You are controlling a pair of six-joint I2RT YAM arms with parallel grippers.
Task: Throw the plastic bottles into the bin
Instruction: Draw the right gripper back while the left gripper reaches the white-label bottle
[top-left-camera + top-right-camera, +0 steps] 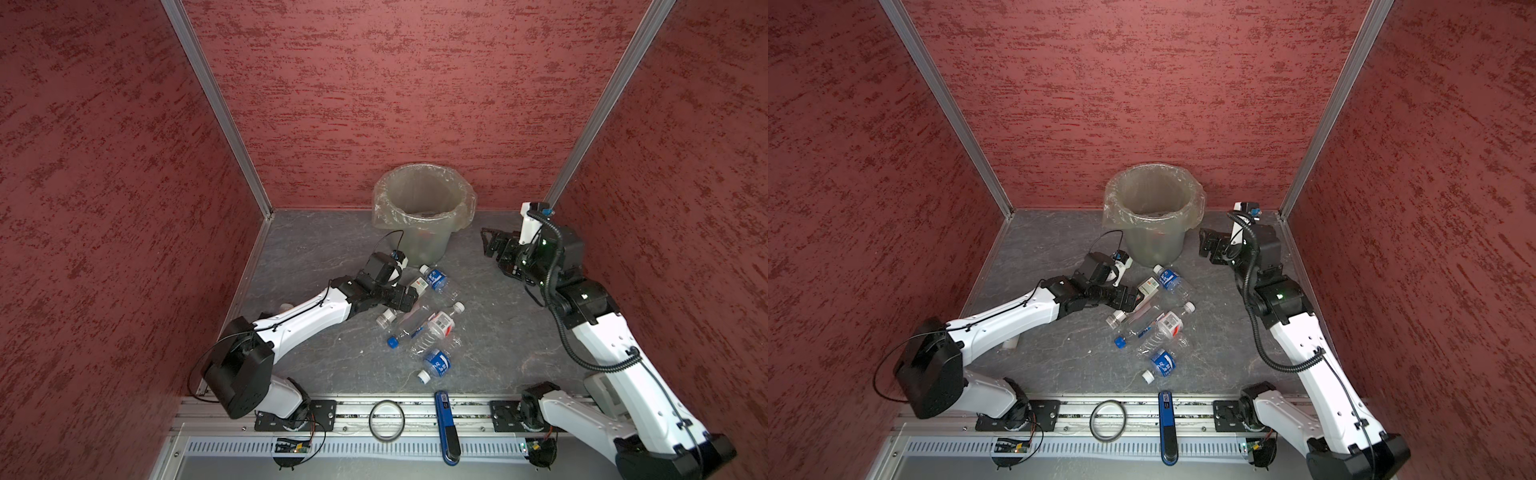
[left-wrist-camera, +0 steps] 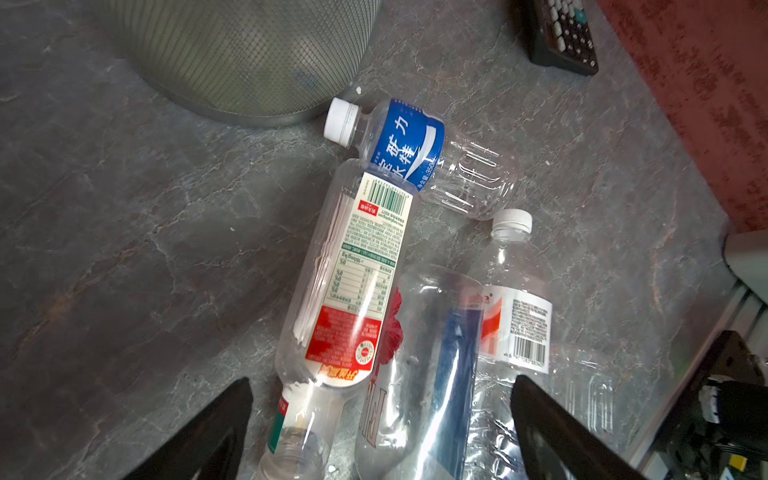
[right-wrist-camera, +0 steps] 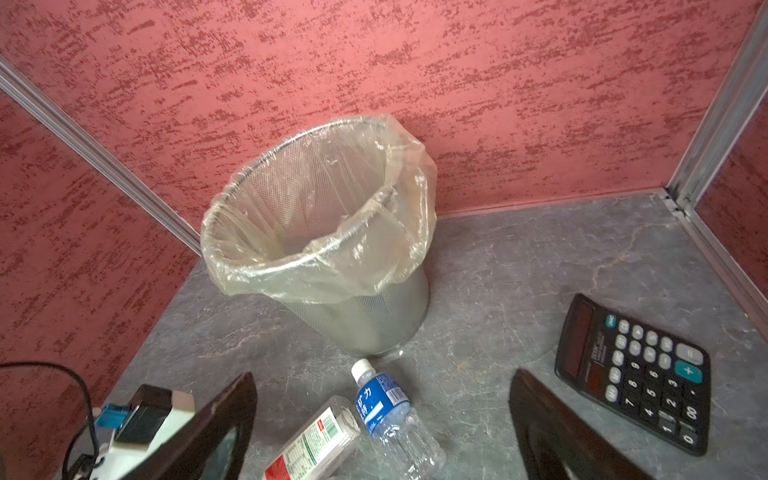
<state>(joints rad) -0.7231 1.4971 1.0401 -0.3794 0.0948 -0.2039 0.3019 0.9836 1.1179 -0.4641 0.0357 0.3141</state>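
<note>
My left pincer (image 2: 382, 380), released and spread wide, presumably to straddle one body, hangs low over the plastic bottles (image 2: 353, 266), heaped overlapping on the surface (image 2: 124, 208) just before the bin (image 2: 232, 54); neighbours crowd any grasp. My right pincer (image 3: 384, 374), likewise released and empty, faces the bin; a calculator (image 3: 636, 374), not for binning, lies beside it.

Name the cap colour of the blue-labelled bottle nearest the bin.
White cap, clearest in the left wrist view.
</note>
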